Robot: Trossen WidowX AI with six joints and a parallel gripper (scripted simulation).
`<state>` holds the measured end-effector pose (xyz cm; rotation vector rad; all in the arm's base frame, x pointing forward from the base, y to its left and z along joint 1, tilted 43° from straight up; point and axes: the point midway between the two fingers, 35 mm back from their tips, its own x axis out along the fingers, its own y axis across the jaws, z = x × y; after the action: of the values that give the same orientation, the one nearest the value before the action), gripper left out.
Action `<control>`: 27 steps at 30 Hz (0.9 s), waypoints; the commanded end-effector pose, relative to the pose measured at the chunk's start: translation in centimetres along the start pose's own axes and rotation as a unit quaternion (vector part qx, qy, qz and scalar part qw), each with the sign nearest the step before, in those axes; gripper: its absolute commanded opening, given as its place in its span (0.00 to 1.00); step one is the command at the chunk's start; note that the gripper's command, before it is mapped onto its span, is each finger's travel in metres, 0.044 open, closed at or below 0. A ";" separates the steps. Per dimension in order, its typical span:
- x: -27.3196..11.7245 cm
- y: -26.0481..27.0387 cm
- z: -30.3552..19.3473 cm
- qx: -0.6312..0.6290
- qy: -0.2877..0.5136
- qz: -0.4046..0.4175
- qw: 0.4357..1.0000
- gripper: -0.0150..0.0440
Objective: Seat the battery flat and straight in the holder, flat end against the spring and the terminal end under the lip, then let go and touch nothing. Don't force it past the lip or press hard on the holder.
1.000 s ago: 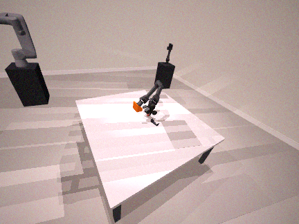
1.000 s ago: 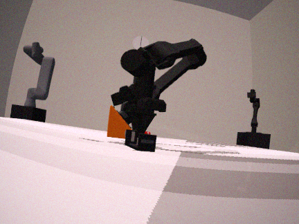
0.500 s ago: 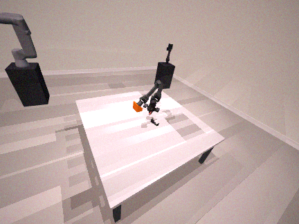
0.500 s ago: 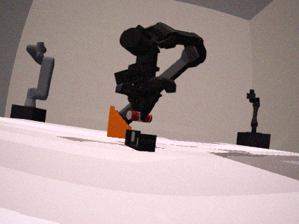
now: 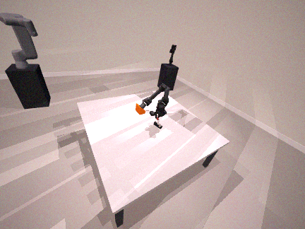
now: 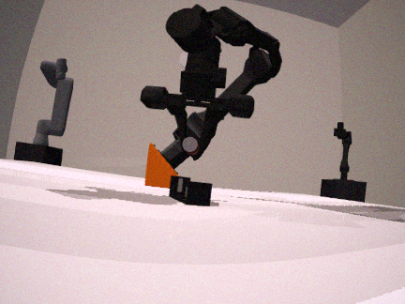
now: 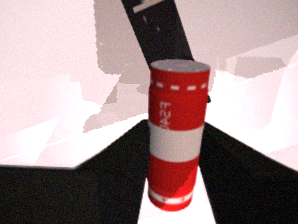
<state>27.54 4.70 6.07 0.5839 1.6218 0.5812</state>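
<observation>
The red battery (image 7: pixel 176 112) (image 6: pixel 189 144) with a white band is held off the table. Its flat grey end faces the exterior view. My gripper (image 7: pixel 172 128) (image 6: pixel 191 139) is shut on it, one black finger on each side. The black holder (image 5: pixel 157 124) (image 6: pixel 200 193) (image 7: pixel 165 37) sits on the table, with a clear gap below the battery in the exterior view. In the wrist view it runs slanted beyond the battery's grey end, partly cut off by the frame's top, with a pale metal strip. The spring and lip cannot be told apart.
An orange wedge (image 5: pixel 140 109) (image 6: pixel 158 170) stands beside the arm's base, behind and left of the holder in the exterior view. The white table (image 5: pixel 116 169) has its edges well away from the holder. Two other arms (image 5: pixel 26 42) (image 5: pixel 171 53) stand on black pedestals off the table.
</observation>
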 end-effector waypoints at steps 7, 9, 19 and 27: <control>-0.2 0.6 3.6 -0.211 -0.002 -0.001 0.977 0.39; -0.2 0.6 3.6 -0.211 -0.002 -0.001 0.977 0.39; 2.2 0.4 3.2 -0.207 0.074 -0.016 0.975 0.39; 3.9 0.3 2.8 -0.204 0.128 -0.026 0.970 0.39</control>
<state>29.80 7.65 3.16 0.1765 1.6753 0.9490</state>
